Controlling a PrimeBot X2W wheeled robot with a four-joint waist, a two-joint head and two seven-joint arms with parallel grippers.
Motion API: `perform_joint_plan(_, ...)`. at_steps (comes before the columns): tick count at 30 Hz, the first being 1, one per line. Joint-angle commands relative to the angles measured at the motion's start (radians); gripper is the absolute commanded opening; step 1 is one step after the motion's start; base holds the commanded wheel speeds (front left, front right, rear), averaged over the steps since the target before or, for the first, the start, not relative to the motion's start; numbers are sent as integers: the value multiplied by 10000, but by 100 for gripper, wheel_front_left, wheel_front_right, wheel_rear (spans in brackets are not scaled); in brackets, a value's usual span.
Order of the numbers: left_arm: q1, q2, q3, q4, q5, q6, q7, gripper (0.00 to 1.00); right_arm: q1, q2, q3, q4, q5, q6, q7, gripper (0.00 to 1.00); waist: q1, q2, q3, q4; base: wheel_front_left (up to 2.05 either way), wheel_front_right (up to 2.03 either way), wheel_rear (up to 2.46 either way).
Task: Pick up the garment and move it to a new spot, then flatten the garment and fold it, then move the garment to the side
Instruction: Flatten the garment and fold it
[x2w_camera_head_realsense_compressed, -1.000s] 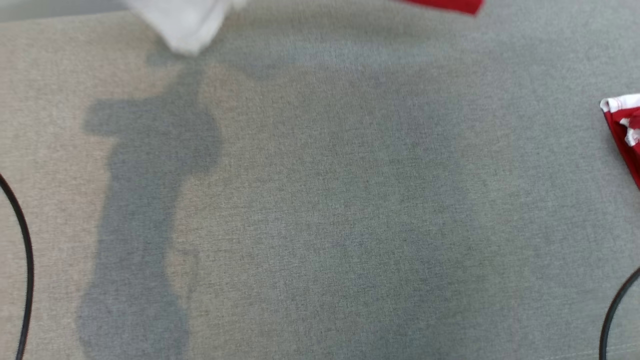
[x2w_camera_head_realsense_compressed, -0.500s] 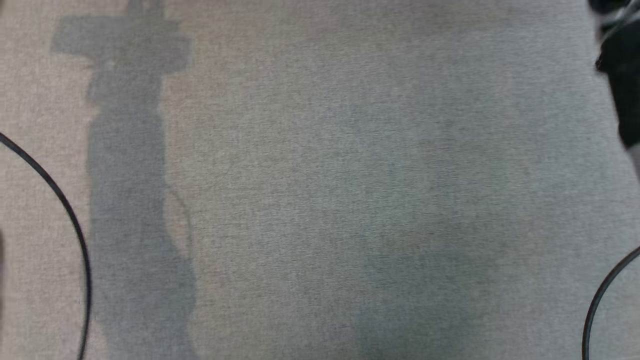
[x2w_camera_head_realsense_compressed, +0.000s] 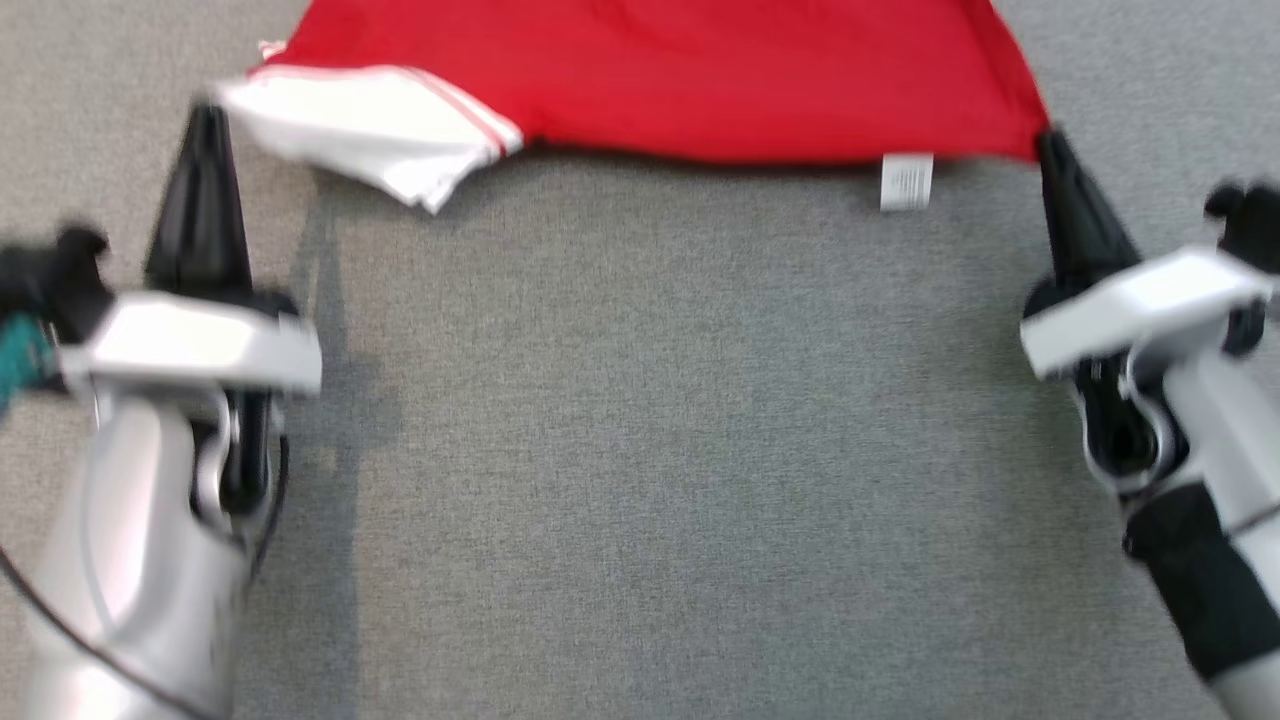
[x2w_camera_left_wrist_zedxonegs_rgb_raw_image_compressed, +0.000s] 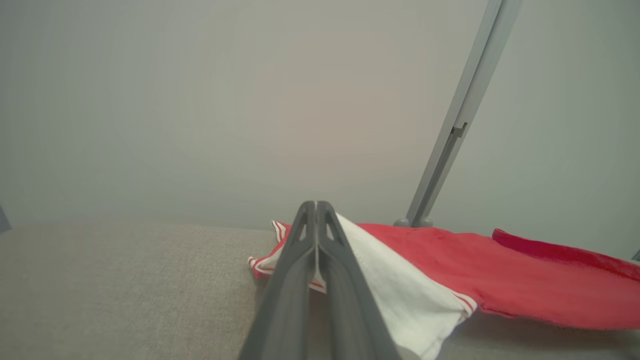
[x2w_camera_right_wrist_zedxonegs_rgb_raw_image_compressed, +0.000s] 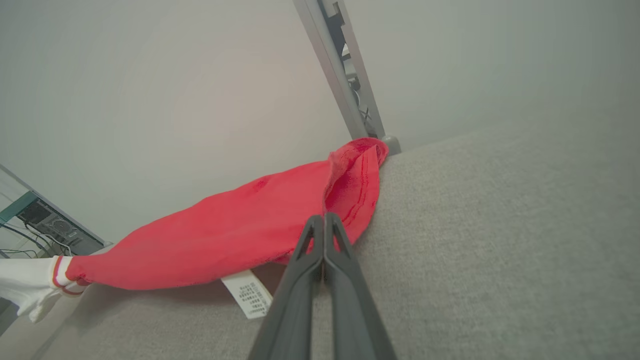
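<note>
A red garment (x2w_camera_head_realsense_compressed: 650, 80) with a white sleeve (x2w_camera_head_realsense_compressed: 370, 140) is stretched across the far part of the grey table (x2w_camera_head_realsense_compressed: 640, 450). My left gripper (x2w_camera_head_realsense_compressed: 207, 115) is shut at the sleeve's left end. In the left wrist view a strip of the sleeve (x2w_camera_left_wrist_zedxonegs_rgb_raw_image_compressed: 395, 285) shows between the closed fingers of the left gripper (x2w_camera_left_wrist_zedxonegs_rgb_raw_image_compressed: 316, 207). My right gripper (x2w_camera_head_realsense_compressed: 1047, 140) is shut on the garment's right corner. The right wrist view shows red cloth (x2w_camera_right_wrist_zedxonegs_rgb_raw_image_compressed: 240, 235) bunched at the tips of the right gripper (x2w_camera_right_wrist_zedxonegs_rgb_raw_image_compressed: 323, 217). The near hem hangs just off the table, with a shadow under it.
A white label (x2w_camera_head_realsense_compressed: 906, 182) dangles from the near hem. A grey metal post (x2w_camera_left_wrist_zedxonegs_rgb_raw_image_compressed: 450, 135) stands at the table's far edge behind the garment, in front of a plain wall. Electronic equipment (x2w_camera_right_wrist_zedxonegs_rgb_raw_image_compressed: 45, 222) sits beyond the table's left end. Bare table stretches between my arms.
The head camera has swung. Before, it showed bare table, arm shadows and black cables. Now both grippers and the stretched red garment are in view.
</note>
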Motion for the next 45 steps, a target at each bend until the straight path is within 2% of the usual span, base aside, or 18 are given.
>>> perform_joint_plan(1,651,72,96,-415,119,112,-30,0,579,-30,-190,-264,-84,1,-59,0,0,0,-369,-71,0,0,0)
perform_joint_plan(6,3321,232,204,-2130,37,540,368,0,2759,144,-1046,-1348,-447,1,-61,0,0,0,-1103,-44,0,0,0)
perform_joint_plan(7,3321,232,204,-2130,37,540,368,0,2759,144,-1046,-1348,-447,1,-61,0,0,0,-1103,-44,0,0,0)
perform_joint_plan(16,7002,789,-28,-5903,-72,1529,3045,0,6048,292,-2314,-2559,-870,-1,-46,0,0,0,-2429,390,0,0,0)
perform_joint_plan(22,8537,1110,-104,-8132,-7,2273,4657,0,7739,434,-3304,-3295,-1375,1,380,0,0,0,-3085,726,0,0,0)
perform_joint_plan(27,9161,1334,-79,-9466,200,2714,5406,0,8867,851,-4112,-4374,-2033,-1,1266,0,0,0,-3193,829,0,0,0)
perform_joint_plan(35,9217,1456,-116,-9802,251,2882,5858,0,9459,1535,-4863,-5815,-2909,1,2780,0,0,0,-3082,594,0,0,0)
perform_joint_plan(45,7703,1549,-118,-9088,-146,2337,5820,0,8331,1674,-5181,-7126,-3493,1,4874,0,0,0,-2036,95,0,0,0)
